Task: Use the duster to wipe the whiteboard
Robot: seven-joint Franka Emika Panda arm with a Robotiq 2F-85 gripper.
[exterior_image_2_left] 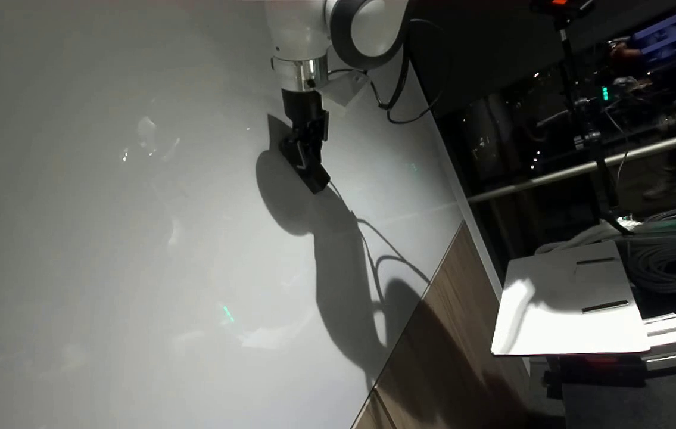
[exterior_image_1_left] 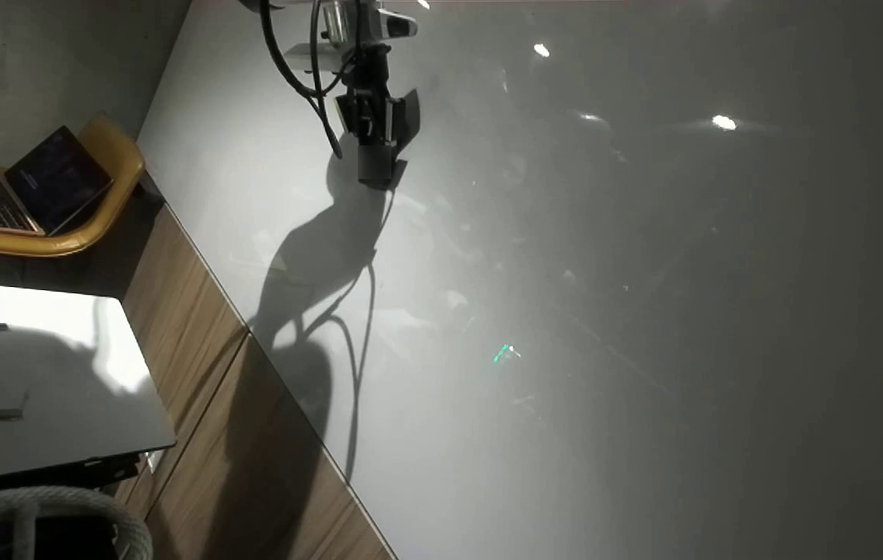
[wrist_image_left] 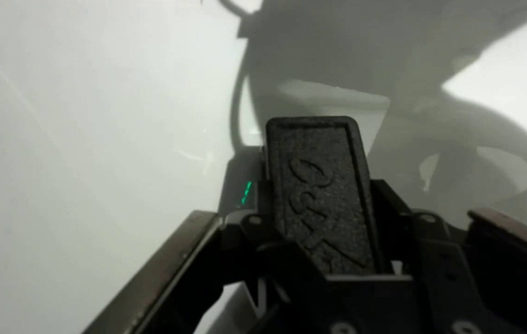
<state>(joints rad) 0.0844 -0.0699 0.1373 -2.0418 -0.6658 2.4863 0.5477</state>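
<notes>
Black duster (wrist_image_left: 321, 195) held between fingers (wrist_image_left: 388, 204), shadow (exterior_image_1_left: 324, 249) across glossy whiteboard (exterior_image_1_left: 682, 311)

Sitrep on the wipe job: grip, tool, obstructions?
Black two-fingered hand gripping dark grey, embossed oblong duster. No contact with large, glossy grey-white whiteboard. Dark shadow falls across the board; no obstruction seen.

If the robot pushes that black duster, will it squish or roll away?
The duster probably won't roll: it's an oblong block, not a round thing. It's likely fairly stiff, since its edges look straight even with the gripper clamped on it. It may slide along easily, because the whiteboard looks smooth and shiny.
</notes>
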